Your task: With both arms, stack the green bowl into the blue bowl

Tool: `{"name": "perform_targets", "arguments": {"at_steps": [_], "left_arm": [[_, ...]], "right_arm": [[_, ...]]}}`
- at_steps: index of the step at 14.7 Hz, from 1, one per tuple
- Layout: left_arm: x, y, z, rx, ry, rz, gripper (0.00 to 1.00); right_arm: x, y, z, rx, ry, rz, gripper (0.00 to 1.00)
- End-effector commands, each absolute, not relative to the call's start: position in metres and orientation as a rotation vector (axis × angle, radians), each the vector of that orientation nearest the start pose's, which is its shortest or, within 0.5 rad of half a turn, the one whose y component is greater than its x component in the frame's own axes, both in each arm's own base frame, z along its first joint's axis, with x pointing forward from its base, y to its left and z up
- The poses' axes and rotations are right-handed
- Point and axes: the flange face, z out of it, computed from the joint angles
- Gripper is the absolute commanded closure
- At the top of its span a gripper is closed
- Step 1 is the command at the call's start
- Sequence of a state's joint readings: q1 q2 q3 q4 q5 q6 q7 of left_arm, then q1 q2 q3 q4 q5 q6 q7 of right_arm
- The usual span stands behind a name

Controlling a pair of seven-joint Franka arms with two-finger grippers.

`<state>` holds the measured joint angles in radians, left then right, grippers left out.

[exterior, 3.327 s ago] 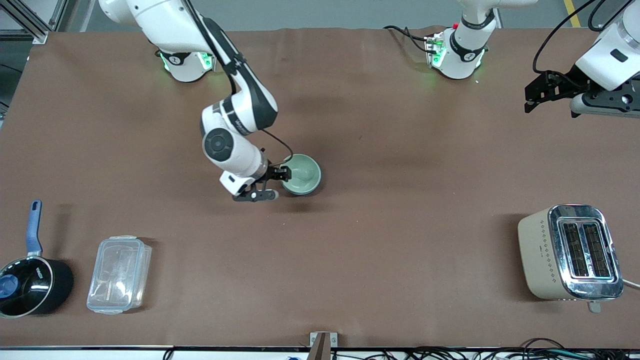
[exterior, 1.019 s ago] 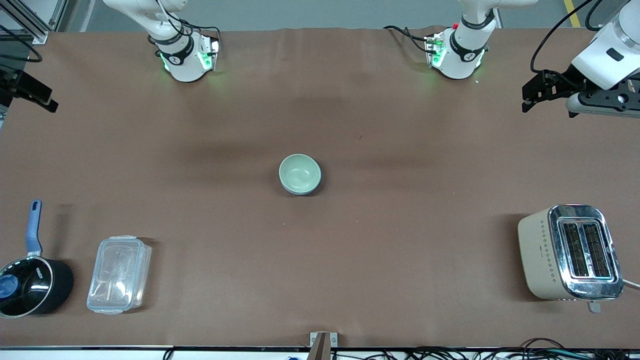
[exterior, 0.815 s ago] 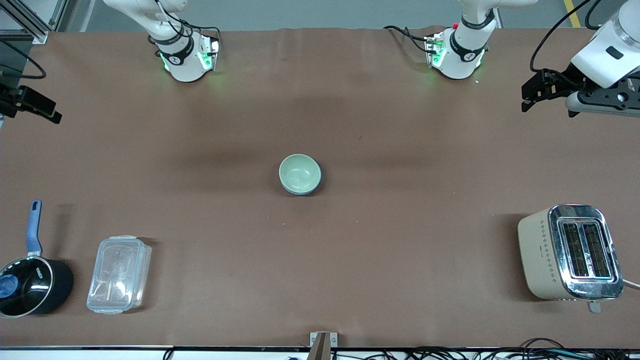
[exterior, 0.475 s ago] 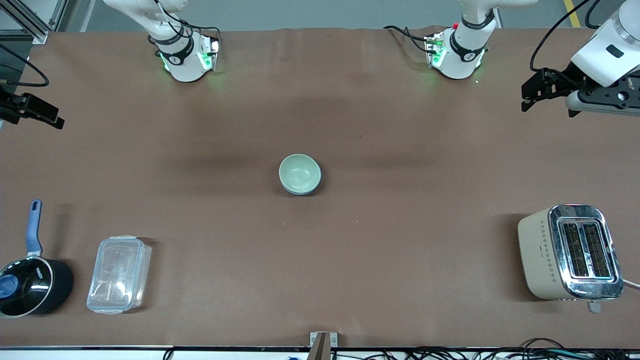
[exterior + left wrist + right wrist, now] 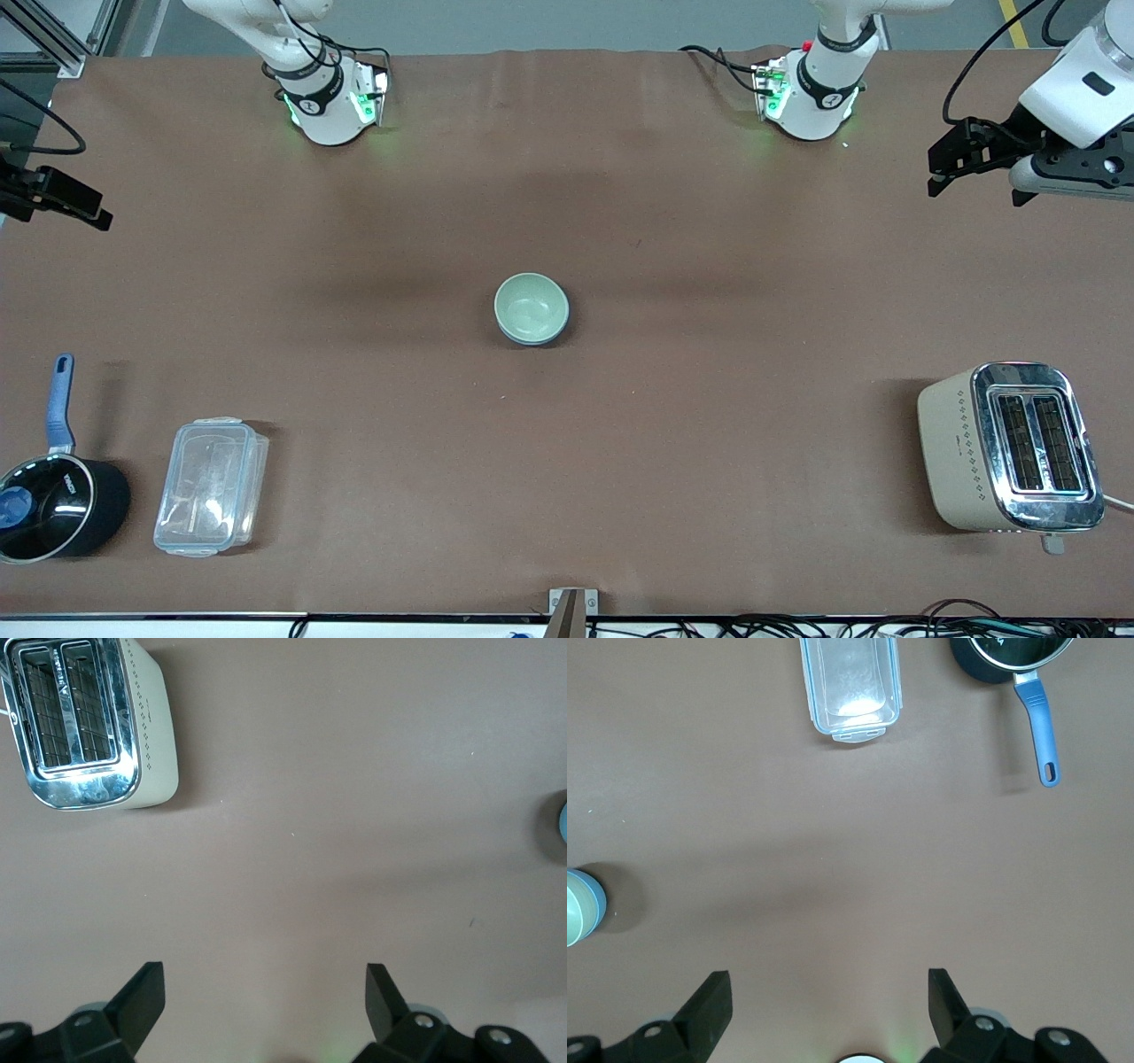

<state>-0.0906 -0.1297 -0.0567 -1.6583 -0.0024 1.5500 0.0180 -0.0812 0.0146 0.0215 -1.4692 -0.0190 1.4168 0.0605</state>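
The green bowl (image 5: 531, 304) sits nested in the blue bowl (image 5: 521, 338) at the middle of the table; only the blue bowl's outer wall shows under it. Both show at the edge of the right wrist view, green bowl (image 5: 572, 916) inside blue bowl (image 5: 596, 904). A sliver of the blue bowl (image 5: 563, 822) shows in the left wrist view. My left gripper (image 5: 941, 168) hangs open and empty over the left arm's end of the table (image 5: 263, 979). My right gripper (image 5: 84, 211) hangs open and empty over the right arm's end (image 5: 828, 983).
A beige and chrome toaster (image 5: 1010, 447) stands near the front camera at the left arm's end. A clear plastic box (image 5: 211, 486) and a black saucepan with blue handle (image 5: 53, 496) sit near the front camera at the right arm's end.
My right gripper has let go of the green bowl's rim and pulled back to its end of the table. In the last second both grippers shifted only slightly. The bowls have not moved.
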Motion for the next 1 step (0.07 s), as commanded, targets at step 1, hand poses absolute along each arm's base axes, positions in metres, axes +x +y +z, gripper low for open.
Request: {"name": "perform_targets", "arguments": {"at_steps": [1], "left_arm": [[0.5064, -0.0775, 0.6571, -3.134, 0.256, -0.038, 0.0]], "right_arm": [[0.5397, -0.043, 0.6509, -3.154, 0.156, 0.098, 0.02]]}}
